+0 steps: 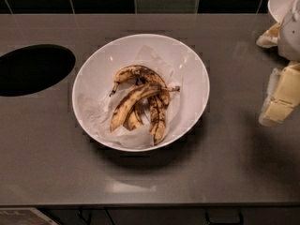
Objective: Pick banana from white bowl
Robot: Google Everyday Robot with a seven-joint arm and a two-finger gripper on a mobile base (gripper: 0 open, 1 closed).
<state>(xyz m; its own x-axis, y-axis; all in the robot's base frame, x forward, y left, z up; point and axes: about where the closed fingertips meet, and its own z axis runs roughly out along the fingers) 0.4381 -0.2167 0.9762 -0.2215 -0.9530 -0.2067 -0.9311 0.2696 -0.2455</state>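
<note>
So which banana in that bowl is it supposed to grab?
On the grey counter, find the big white bowl in the middle; the gripper is off at the right edge. Inside the bowl, it is the banana lying diagonally on top: the longest one, yellower than the shorter, blackened bananas beside it.

Bare counter separates gripper (far right) from the open-topped white bowl.

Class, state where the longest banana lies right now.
In the camera view, the banana lies diagonally across the shorter blackened bananas in the white bowl at counter centre; the gripper hangs at the right edge.
</note>
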